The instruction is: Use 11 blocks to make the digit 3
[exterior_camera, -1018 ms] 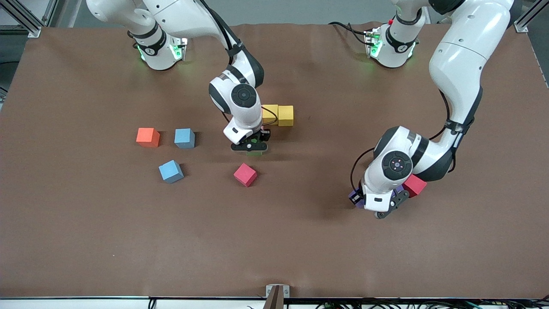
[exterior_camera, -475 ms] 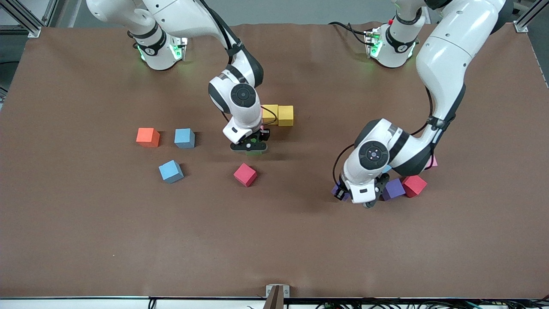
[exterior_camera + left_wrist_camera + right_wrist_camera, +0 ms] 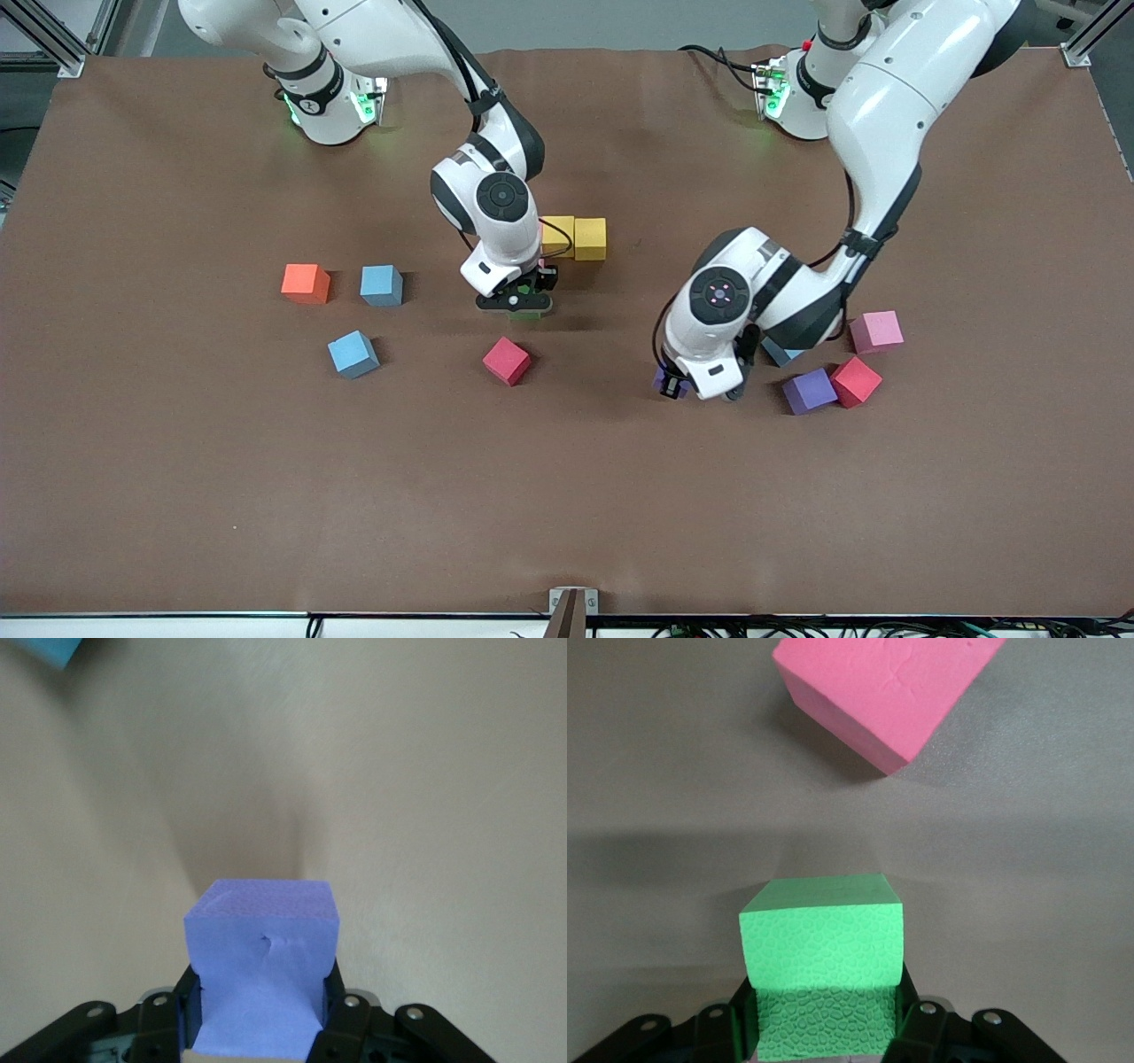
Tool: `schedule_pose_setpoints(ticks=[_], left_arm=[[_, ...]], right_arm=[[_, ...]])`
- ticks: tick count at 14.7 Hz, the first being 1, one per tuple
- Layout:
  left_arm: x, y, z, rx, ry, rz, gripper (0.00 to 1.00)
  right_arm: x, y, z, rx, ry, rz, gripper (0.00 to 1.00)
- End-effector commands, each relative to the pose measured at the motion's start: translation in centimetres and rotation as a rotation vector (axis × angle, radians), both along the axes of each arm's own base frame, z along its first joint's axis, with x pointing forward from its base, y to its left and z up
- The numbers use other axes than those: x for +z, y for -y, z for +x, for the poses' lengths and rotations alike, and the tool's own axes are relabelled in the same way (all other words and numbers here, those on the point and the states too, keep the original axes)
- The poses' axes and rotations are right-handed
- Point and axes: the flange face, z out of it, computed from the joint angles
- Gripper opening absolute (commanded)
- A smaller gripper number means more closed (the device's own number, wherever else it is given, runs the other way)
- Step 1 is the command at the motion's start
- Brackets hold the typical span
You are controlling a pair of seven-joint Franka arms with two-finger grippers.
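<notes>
- Holding a purple block [image 3: 262, 979] clenched in my left claw [image 3: 700, 387], I'm over bare table toward the left arm's end from the yellow pair [image 3: 575, 237].
- My right claw [image 3: 515, 304] grips the green block [image 3: 822, 979] just beside that pair.
- Only the pair touches; the other blocks remain unplaced.

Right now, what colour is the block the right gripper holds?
Green block, clearest in the right wrist view.
</notes>
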Motion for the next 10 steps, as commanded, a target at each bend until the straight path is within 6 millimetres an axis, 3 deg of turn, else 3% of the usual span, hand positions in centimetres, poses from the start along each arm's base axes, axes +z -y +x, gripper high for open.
schedule_pose_setpoints(ticks=[1,10], left_arm=[[0.8,1.0,-0.5,0.116,0.018,0.019,0.48],[1.8,2.1,-0.5,0.202,0.033,0.001,0.48]], right_arm=[[0.5,0.4,-1.2,-0.019,-0.010,0.008,0.02],[0.4,0.1,-1.7,-0.029,-0.017,0.002,0.03]])
